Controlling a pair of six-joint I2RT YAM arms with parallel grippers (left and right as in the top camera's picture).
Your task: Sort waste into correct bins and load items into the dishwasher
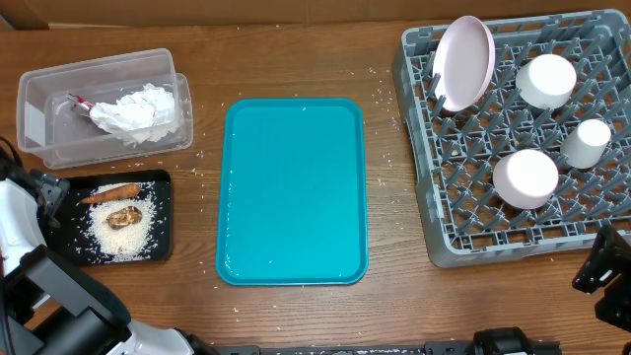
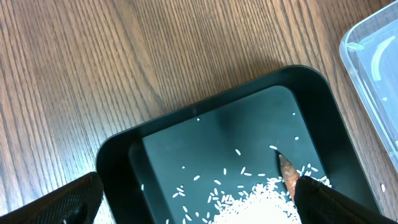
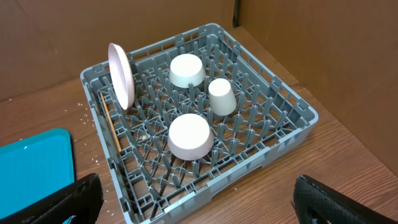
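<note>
L end effector (image 2: 196, 185) wide open, gripping nothing; hovers over black tray (image 1: 163, 247) at front-left of tabletop (image 1: 296, 49). In that tray: rice (image 1: 116, 237) in a loose pile, carrot strip (image 1: 110, 193) along far side, golden-brown scrap (image 1: 123, 216) btwn the two. A few stray grains lie on the wood nearby. Clear tub (image 1: 39, 108) sits just behind black tray w/ crumpled napkins (image 1: 138, 113) inside. Teal tray (image 1: 291, 192) lies mid-tabletop, btwn bins & dish rack (image 1: 434, 227). R end effector (image 3: 198, 186) also wide open, holding nothing, near rack's front edge. In rack: plate (image 1: 463, 61) on edge at far-left corner; far bowl (image 1: 545, 79) & near bowl (image 1: 525, 177) upside down; cup (image 1: 590, 141) inverted, toward right side.
</note>
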